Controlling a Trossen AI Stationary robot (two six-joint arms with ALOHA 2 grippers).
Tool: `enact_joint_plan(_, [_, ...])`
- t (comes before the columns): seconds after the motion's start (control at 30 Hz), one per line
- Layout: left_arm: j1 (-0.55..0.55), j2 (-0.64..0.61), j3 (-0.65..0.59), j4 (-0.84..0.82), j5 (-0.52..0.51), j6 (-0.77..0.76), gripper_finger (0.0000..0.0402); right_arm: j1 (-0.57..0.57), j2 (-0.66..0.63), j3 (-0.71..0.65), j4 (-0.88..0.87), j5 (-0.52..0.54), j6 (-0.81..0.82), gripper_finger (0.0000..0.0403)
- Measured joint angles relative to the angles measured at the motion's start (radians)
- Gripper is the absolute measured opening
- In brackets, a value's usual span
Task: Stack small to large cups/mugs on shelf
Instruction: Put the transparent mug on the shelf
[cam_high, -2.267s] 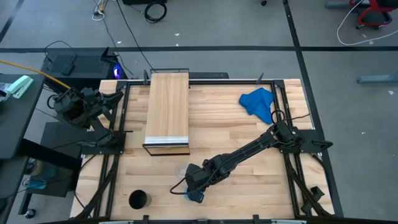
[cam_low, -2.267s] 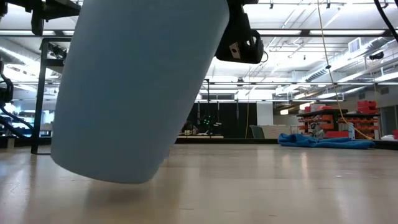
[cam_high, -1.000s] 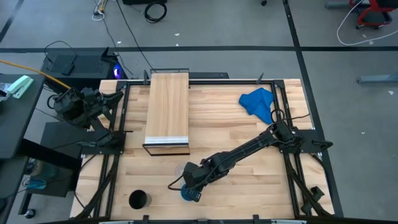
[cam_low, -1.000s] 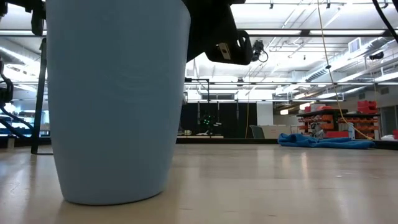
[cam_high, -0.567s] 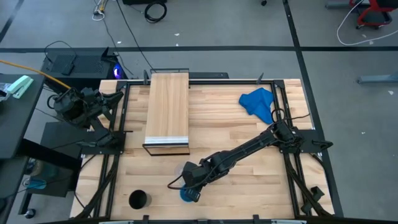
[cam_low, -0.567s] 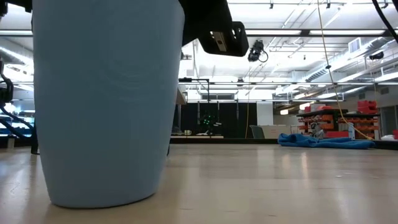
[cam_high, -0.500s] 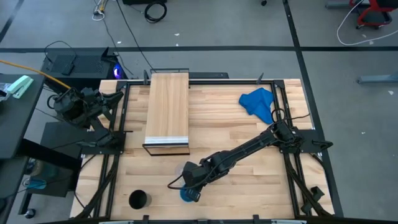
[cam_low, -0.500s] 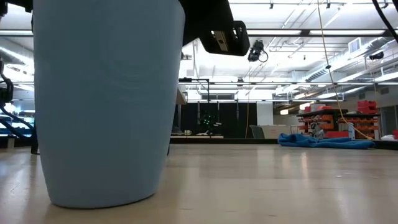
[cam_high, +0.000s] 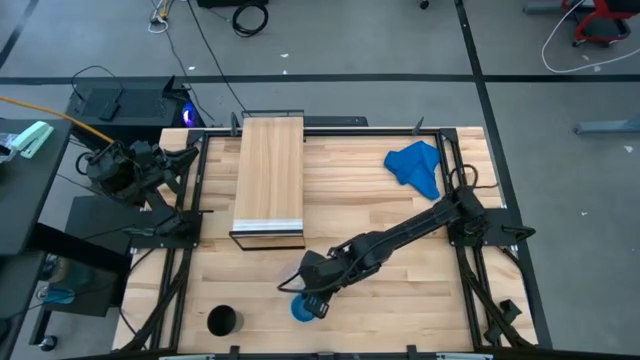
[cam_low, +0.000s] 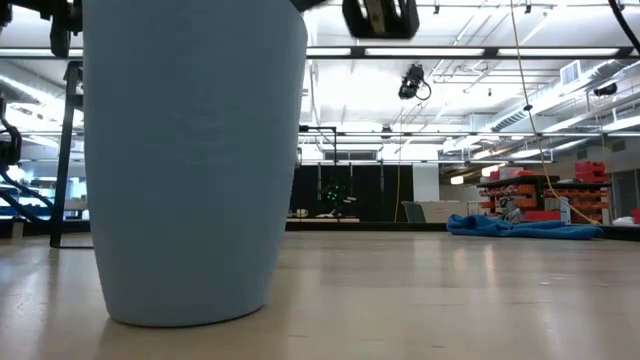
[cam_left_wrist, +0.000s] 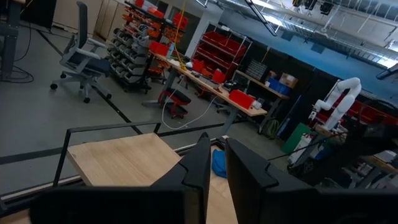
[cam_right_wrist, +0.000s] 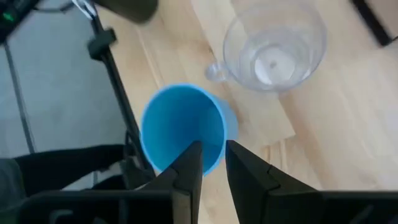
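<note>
The blue cup (cam_high: 300, 311) (cam_low: 195, 170) stands upright on its base on the tabletop near the front edge. My right gripper (cam_right_wrist: 212, 149) (cam_high: 313, 297) hangs open just above the near side of the blue cup's (cam_right_wrist: 183, 127) rim and touches nothing. Beside the blue cup, the clear glass cup (cam_right_wrist: 273, 43) stands on the table with its mouth up. The black cup (cam_high: 223, 321) stands at the front left. The shelf (cam_high: 268, 178) lies at the far left of the table with nothing on it. My left gripper (cam_left_wrist: 216, 140) waits at the table's left side, held level, with a narrow gap between its fingers and nothing in it.
A crumpled blue cloth (cam_high: 415, 168) (cam_low: 520, 227) lies at the table's far right. A dark frame rail (cam_right_wrist: 115, 93) runs along the table's edge close to the blue cup. Bare wood (cam_high: 400, 290) lies between the shelf, the cloth and the cups.
My right gripper has risen off the blue cup. The cup has come down from a tilt to stand upright on the table and has shifted slightly where it stands.
</note>
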Motion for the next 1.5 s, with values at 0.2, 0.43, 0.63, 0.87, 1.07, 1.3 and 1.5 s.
enact_joint_plan(0.2, [0.000,0.000,0.000,0.001,0.001,-0.014,0.0061,-0.005,-0.136,0.000,-0.198,0.081,-0.008,0.0076])
enact_joint_plan(0.43, [0.000,0.000,0.000,0.001,0.030,-0.030,0.0053,0.015,-0.370,0.000,-0.611,0.258,0.174,0.0075])
enact_joint_plan(0.63, [0.000,0.000,0.000,0.000,0.060,-0.053,0.0056,0.127,-0.551,-0.029,-0.731,0.421,0.470,0.0075])
enact_joint_plan(0.87, [0.000,0.000,0.000,-0.002,0.106,-0.053,0.0052,0.346,-0.649,-0.164,-0.738,0.481,0.741,0.0075])
enact_joint_plan(1.07, [0.000,0.000,0.000,-0.003,0.107,-0.052,0.0054,0.548,-0.646,-0.373,-0.735,0.480,1.014,0.0075])
enact_joint_plan(1.3, [0.000,0.000,0.000,-0.003,0.124,-0.061,0.0059,0.652,-0.590,-0.537,-0.577,0.471,1.374,0.0075])
enact_joint_plan(1.5, [0.000,0.000,0.000,0.021,0.385,-0.209,0.0050,0.639,-0.532,-0.615,-0.475,0.473,1.361,0.0075])
